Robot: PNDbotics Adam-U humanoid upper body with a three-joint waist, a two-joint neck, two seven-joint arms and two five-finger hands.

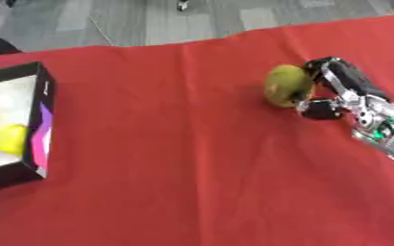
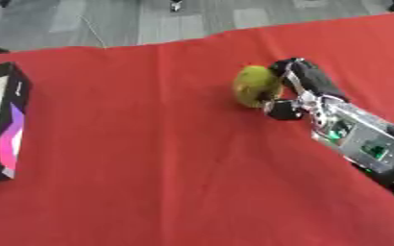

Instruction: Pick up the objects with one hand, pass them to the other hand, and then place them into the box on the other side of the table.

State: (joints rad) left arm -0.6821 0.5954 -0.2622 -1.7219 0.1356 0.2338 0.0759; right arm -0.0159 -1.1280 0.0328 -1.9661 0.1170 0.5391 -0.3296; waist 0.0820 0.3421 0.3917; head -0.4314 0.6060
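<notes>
Reaching in from the right, the right hand (image 1: 339,91) curls its fingers and thumb around a yellow-green round fruit (image 1: 286,85) on the red tablecloth (image 1: 183,158). Well apart at left, the black box (image 1: 42,120) holds yellow objects (image 1: 12,138).

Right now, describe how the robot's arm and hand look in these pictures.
Only the right arm shows. The right hand has black fingers and a black thumb, rounded at the tips. Behind it the wrist is silver metal with exposed joints. The forearm is a silver-grey casing with small green patches on top, then turns black toward the picture's edge. The left arm and hand are out of view.
</notes>
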